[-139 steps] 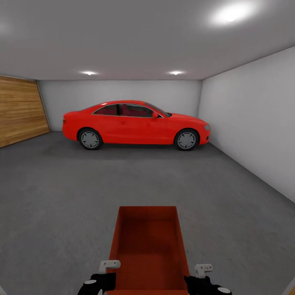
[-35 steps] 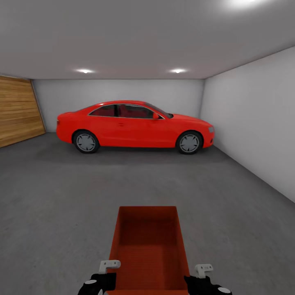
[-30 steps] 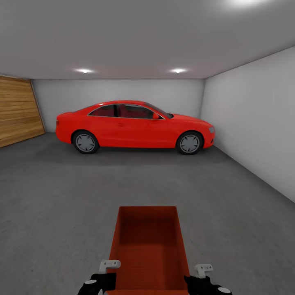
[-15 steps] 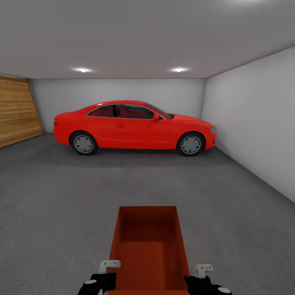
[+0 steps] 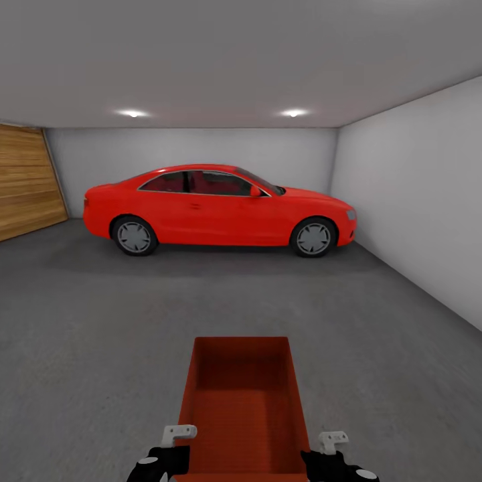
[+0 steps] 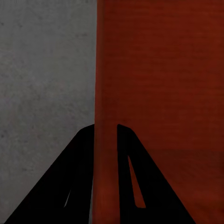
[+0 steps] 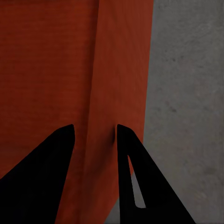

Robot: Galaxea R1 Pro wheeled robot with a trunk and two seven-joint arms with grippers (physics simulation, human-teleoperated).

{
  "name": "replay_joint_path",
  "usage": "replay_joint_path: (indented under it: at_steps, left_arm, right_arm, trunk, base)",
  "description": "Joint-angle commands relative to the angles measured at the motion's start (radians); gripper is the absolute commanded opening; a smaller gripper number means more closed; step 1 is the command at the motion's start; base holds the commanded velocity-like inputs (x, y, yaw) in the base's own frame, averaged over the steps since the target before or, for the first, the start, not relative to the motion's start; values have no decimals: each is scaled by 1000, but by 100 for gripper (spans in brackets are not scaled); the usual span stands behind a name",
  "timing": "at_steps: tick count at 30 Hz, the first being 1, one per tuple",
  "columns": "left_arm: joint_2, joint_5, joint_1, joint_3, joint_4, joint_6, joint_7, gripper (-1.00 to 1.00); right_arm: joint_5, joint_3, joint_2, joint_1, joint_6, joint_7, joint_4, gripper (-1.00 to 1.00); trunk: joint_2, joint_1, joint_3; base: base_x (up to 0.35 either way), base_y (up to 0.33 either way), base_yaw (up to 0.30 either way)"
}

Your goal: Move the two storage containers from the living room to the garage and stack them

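Head view: both grippers clamp container (image 5: 244, 402); seemingly airborne.

Left pincer (image 5: 175, 447) and right pincer (image 5: 321, 452) low, forward, each apparently clamped on a wall.

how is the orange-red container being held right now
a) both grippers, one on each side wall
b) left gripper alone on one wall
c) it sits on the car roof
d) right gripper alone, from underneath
a: the container sits between the two arms, with the left gripper straddling one side wall and the right gripper straddling the opposite wall, above the grey floor.
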Motion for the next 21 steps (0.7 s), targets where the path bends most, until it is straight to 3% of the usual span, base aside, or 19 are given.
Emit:
replay_joint_path:
  at_steps: [1, 10, 21]
  left_arm:
    - [-27, -1, -1, 1, -31, 6, 8, -100]
    - [-26, -1, -1, 1, -31, 6, 8, -100]
    - [-25, -1, -1, 1, -31, 6, 8, -100]
  right_arm:
    - [9, 35, 7, 0, 0, 9, 2, -100]
    - [9, 34, 7, 0, 1, 9, 2, -100]
    - [9, 35, 7, 0, 1, 9, 2, -100]
  trunk:
    - [-1, 1, -2]
    - [-1, 1, -2]
    - [-1, 1, -2]
  base:
    - [266, 0, 0]
    - [249, 0, 0]
    - [21, 0, 0]
